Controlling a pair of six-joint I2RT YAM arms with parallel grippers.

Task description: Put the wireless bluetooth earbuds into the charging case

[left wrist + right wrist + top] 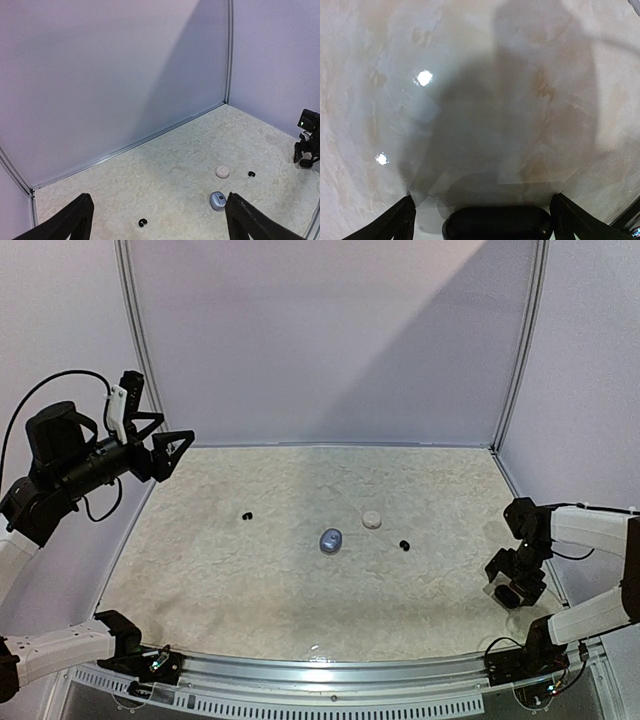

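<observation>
The left gripper (178,455) hangs raised over the table's (200,580) left edge, fingers spread wide, holding nothing. Mid-table, with bare surface around, lie a black earbud (246,515), a blue-grey oval case (331,540), a small white round piece (372,520) and a second black earbud (404,545). At the right edge the right gripper (515,588) points down, low, fingers wide astride a black oblong case (497,227), not clamped.

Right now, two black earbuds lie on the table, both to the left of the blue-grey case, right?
Not both. One black earbud lies left of the blue-grey case; the other black earbud lies to its right. The top external view shows it.
</observation>
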